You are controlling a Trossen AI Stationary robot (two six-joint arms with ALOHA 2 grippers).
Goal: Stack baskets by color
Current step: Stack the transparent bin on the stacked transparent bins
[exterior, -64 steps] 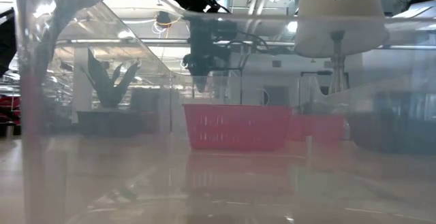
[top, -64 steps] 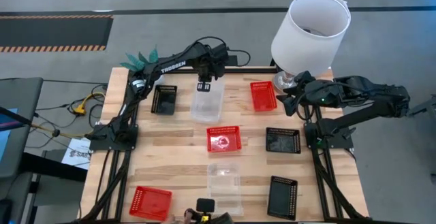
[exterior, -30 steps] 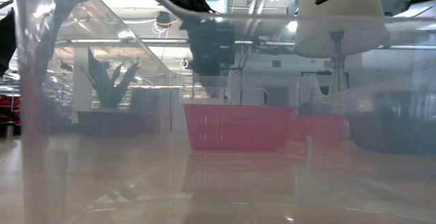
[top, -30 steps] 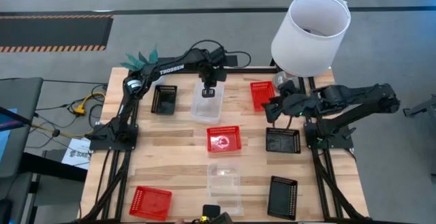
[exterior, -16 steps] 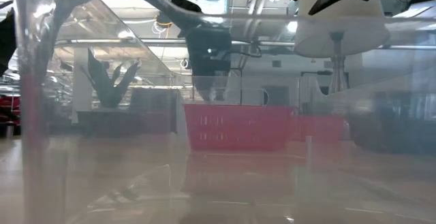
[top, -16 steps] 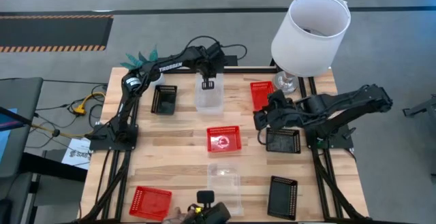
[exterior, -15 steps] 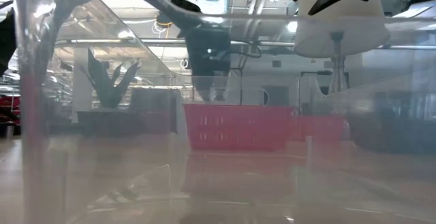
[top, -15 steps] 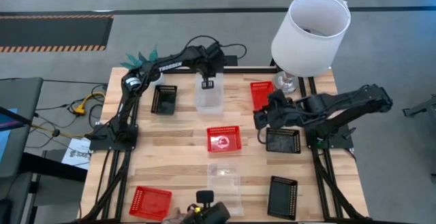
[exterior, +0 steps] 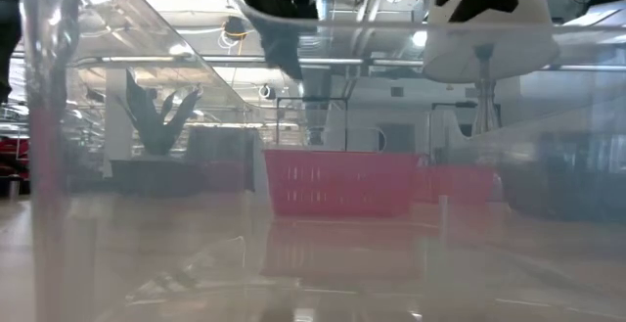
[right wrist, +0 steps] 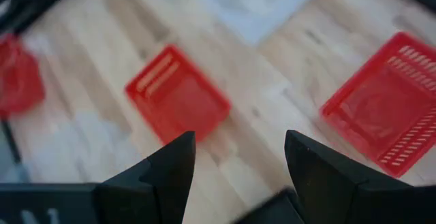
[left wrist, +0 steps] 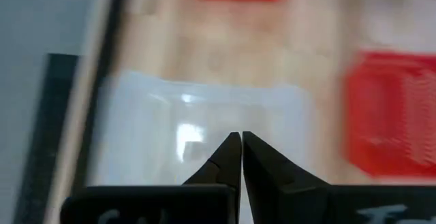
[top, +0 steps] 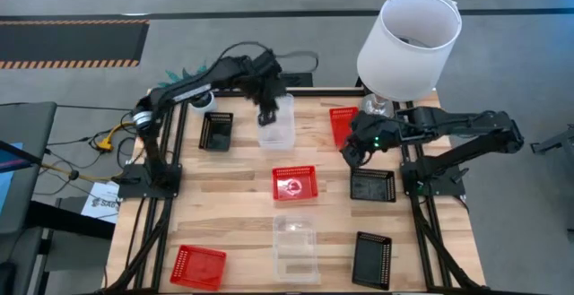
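Note:
A clear basket (top: 278, 129) is at the table's far edge, and my left gripper (top: 267, 116) is shut above its left side, fingertips closed in the left wrist view (left wrist: 240, 137). My right gripper (top: 348, 156) hovers open over bare wood between the far red basket (top: 345, 126) and a black basket (top: 372, 186), touching nothing. Its spread fingers (right wrist: 235, 176) frame the centre red basket (right wrist: 177, 94). Resting on their bottoms are that red basket (top: 294, 183), a clear one (top: 296, 246), a red one (top: 197, 266) and two black ones (top: 215, 131) (top: 372, 259). My left gripper is shut on nothing in the air above the clear basket, pointing slanting down. No clear wall is between the fingers. The basket (left wrist: 204, 115) sits roughly level below the fingers and reaches over the table's far rail.
A white lampshade (top: 408, 44) on its stand rises at the far right corner, right behind my right arm. A green plant (top: 184, 75) stands at the far left corner. Bare wood lies between the basket rows.
My left gripper has shut and risen, leaving the clear basket on the table, shifted toward the table's far edge, now reaching the rail. My right gripper has come toward the table's left and near side, away from the lamp, rolling its wrist, still open.

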